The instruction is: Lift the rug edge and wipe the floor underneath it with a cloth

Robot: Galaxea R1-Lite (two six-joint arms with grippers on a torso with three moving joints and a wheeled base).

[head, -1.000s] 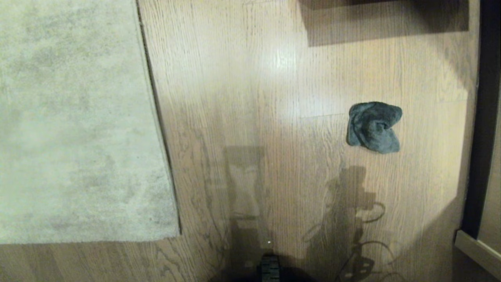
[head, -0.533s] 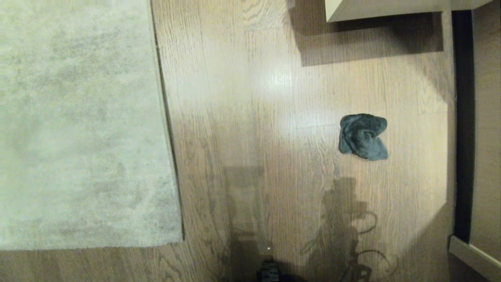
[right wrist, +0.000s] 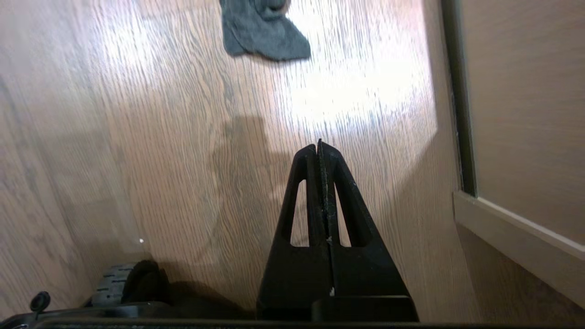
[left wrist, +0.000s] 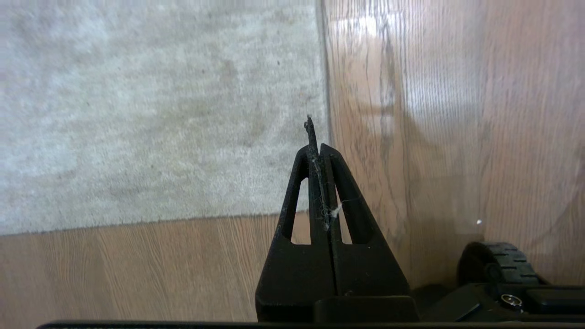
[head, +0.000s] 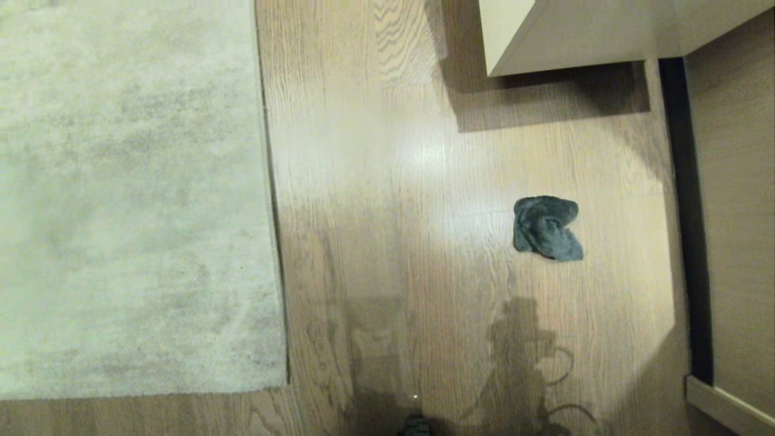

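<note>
Currently both arms parked, neither at work. Left gripper fully closed, empty, above the rug edge near its corner. Right gripper also pinched together, empty, over bare floor. Rug edge lies flat. Cloth crumpled on the floor, well apart from the rug, near a pale cabinet.

Left gripper, black, fingers pressed together w/ nothing between them, bits of lint stuck along the seam. Beyond it, pale grey-beige rug lying flat on light wood floor; rug corner sits just behind the fingers. One straight rug edge runs away from the gripper, the other across. Black ridged wheel of robot base nearby on the floor.
</note>
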